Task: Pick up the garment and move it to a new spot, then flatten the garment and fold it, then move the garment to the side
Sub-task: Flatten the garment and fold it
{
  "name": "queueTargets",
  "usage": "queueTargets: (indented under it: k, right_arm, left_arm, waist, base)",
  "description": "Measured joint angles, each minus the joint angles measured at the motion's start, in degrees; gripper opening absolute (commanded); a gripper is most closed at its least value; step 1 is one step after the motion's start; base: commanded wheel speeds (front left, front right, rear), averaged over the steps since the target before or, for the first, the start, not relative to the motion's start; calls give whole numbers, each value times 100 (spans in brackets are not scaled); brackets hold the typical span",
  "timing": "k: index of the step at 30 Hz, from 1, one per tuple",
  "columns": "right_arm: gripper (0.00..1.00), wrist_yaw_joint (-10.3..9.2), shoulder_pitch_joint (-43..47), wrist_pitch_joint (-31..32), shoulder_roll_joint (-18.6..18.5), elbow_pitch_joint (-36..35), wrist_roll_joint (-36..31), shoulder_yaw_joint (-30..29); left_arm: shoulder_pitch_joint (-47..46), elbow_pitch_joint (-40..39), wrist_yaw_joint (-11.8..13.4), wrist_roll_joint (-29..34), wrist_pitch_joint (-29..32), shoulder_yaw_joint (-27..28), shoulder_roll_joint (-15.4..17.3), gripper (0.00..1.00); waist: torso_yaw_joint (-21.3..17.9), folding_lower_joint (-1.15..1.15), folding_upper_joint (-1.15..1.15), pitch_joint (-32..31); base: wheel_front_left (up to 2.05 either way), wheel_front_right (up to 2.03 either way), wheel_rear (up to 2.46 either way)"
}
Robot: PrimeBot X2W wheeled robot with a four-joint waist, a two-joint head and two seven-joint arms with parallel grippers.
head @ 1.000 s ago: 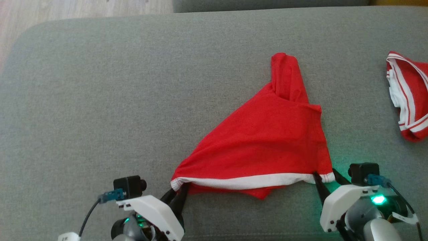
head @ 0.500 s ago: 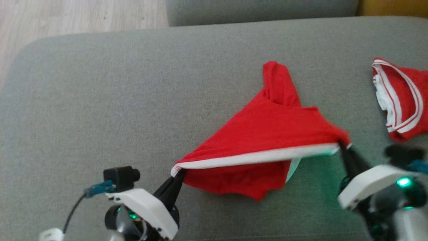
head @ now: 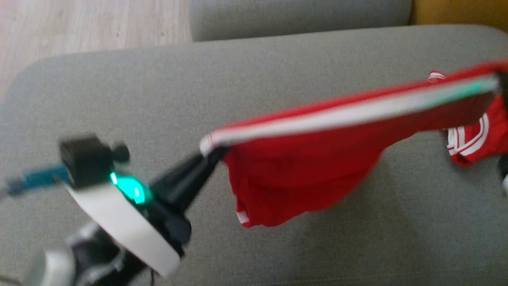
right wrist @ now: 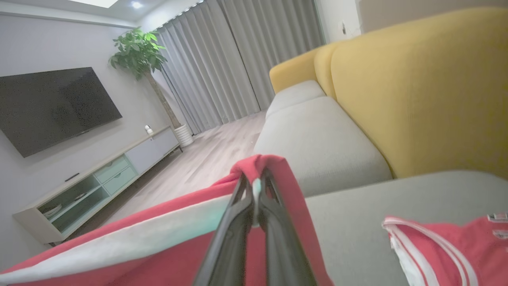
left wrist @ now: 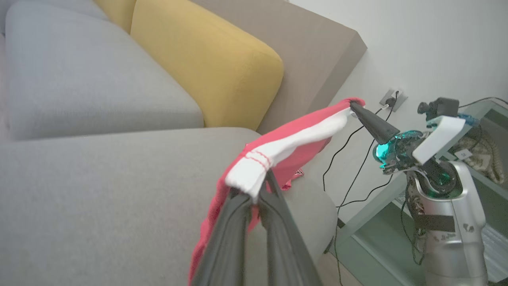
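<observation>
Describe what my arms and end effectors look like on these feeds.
The left end effector has two long, dark, tapering fingers, a white curved cover, a green light, a small black camera and a blue cable plug. The right end effector looks alike, with a teal glow, on a silver forearm with dark cables.
</observation>
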Motion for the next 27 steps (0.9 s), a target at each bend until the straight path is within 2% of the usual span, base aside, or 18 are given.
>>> queueTargets:
  k: [3, 6, 10, 11, 13, 17, 18, 20, 23, 27]
  right_arm:
    - [0, 0, -881, 389, -2, 24, -56, -33]
    - [0, 0, -1847, 700, -33, 366, -366, -5]
    - [0, 0, -3047, 829, -40, 1395, -927, 33]
    - [0, 0, -3047, 829, -40, 1395, -927, 33]
    - [0, 0, -3663, 705, -38, 2037, -1232, 65]
    - [0, 0, -5031, -179, -40, 3619, -1516, 71]
    - [0, 1, -5734, -858, -41, 4491, -1541, -75]
    - [0, 1, -6339, -1610, -45, 5369, -1553, -208]
    - [0, 1, -6963, -2597, -37, 6489, -1736, -354]
    - [0, 1, -7354, -3401, -56, 7562, -1782, -183]
  left_arm:
    - [-820, -93, 3, -46, 353, 76, 100, 0]
    - [-1791, 120, -7, -53, 658, 82, 126, 0]
    - [-3215, 1244, -42, -4, 890, 78, 59, 0]
    - [-3215, 1244, -42, -4, 890, 78, 59, 0]
    - [-3899, 2019, -57, 225, 862, 54, -31, 0]
    - [-5163, 3800, -1, 728, 283, 66, -457, 0]
    - [-5766, 4597, -2, 1099, -210, 40, -638, 0]
    - [-6338, 5341, -3, 1436, -787, 12, -817, 0]
    - [-6957, 6202, -27, 1747, -1619, -10, -1080, 0]
    - [-7317, 7260, -143, 1782, -2070, -77, -1248, 0]
  waist:
    - [-4, 0, 0, 168]
    - [13, 0, 0, 384]
    - [84, 0, 0, 732]
    - [84, 0, 0, 732]
    - [133, 0, 0, 919]
    - [216, 0, 0, 1291]
    - [249, 0, 0, 1475]
    - [277, 1, 0, 1624]
    - [309, 1, 0, 1786]
    - [300, 1, 0, 2019]
  base:
    - [0, 0, 0]
    - [0, 0, 0]
    - [0, 0, 0]
    - [0, 0, 0]
    - [0, 0, 0]
    - [0, 0, 0]
    - [0, 0, 0]
    - [0, 0, 0]
    - [0, 0, 0]
    - [0, 0, 0]
